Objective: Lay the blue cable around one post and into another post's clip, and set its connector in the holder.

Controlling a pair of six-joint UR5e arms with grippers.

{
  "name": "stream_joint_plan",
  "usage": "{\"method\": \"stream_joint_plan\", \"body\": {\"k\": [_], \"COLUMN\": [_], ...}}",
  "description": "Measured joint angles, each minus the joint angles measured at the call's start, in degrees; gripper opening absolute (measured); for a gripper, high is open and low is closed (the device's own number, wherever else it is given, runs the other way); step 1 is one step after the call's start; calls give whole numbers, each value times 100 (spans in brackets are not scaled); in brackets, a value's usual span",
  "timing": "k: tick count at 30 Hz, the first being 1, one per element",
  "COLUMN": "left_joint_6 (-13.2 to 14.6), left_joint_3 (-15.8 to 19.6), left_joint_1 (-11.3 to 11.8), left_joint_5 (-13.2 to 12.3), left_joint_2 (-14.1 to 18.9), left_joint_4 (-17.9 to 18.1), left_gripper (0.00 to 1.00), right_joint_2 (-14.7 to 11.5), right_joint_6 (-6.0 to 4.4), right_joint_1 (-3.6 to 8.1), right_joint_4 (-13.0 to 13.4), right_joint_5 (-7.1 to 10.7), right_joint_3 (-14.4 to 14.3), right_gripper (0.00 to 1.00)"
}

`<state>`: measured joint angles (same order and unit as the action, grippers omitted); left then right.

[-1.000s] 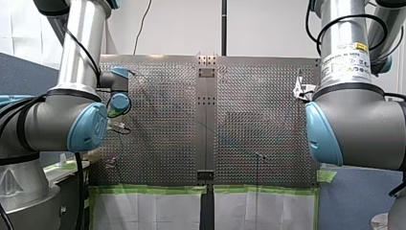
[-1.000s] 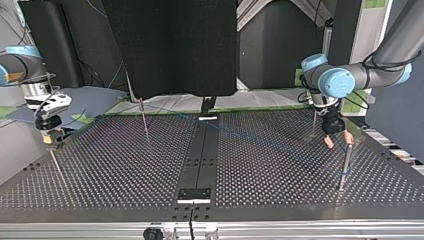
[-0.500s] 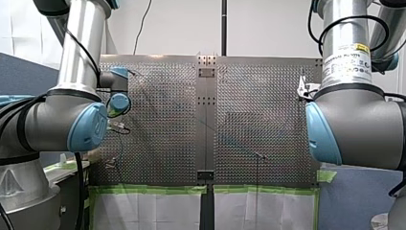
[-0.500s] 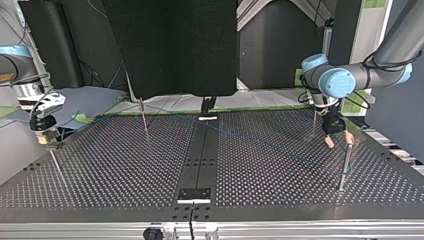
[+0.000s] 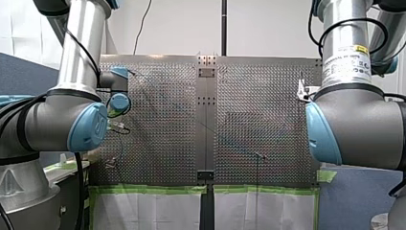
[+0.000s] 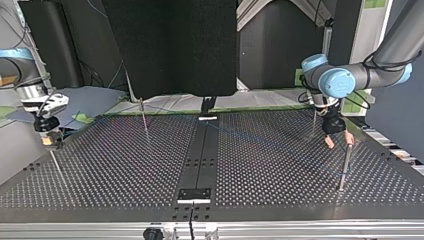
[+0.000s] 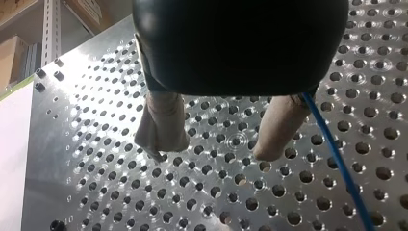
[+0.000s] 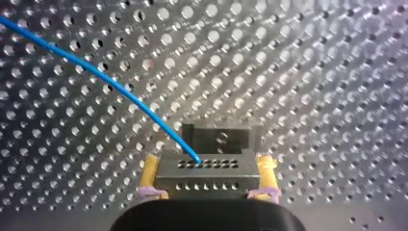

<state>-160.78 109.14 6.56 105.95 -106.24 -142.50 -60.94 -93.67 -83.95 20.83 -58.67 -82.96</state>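
Observation:
The blue cable (image 8: 110, 82) runs into a grey connector (image 8: 207, 178), and my right gripper (image 8: 209, 161) is shut on that connector with its yellow pads. A darker block (image 8: 219, 137) lies just ahead of the connector on the perforated plate. At the top view's left, my right gripper (image 6: 50, 144) hangs over a thin post (image 6: 56, 165). The cable (image 6: 260, 142) shows faintly across the plate. My left gripper (image 7: 215, 149) is open, nothing between its beige pads, and the cable (image 7: 337, 159) passes beside one finger. At the top view's right my left gripper (image 6: 339, 141) hovers next to a tall post (image 6: 345, 165).
Two more posts stand at the far side of the plate (image 6: 144, 119) (image 6: 314, 121). A black strip (image 6: 200, 160) runs down the middle of the table with a small bracket (image 6: 195, 195) near the front edge. A black panel (image 6: 170, 45) rises behind the table.
In the top view my right gripper, with the connector, swung out toward the view's left and came partly back, ending slightly lower. My left arm has not moved.

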Motion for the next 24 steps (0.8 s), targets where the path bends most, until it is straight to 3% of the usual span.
{"method": "stream_joint_plan", "body": {"k": [4,8,24], "left_joint_6": [2,6,29], "left_joint_3": [0,0,0], "left_joint_1": [0,0,-2], "left_joint_5": [0,0,0], "left_joint_2": [-1,-2,-5], "left_joint_4": [-5,-2,1], "left_gripper": [100,100,100], "right_joint_2": [54,65,68], "right_joint_6": [72,73,-88], "right_joint_1": [-37,-56,-151], "right_joint_4": [-52,-36,-16], "right_joint_5": [13,13,-104], "right_joint_3": [71,91,99], "right_gripper": [0,0,0]}}
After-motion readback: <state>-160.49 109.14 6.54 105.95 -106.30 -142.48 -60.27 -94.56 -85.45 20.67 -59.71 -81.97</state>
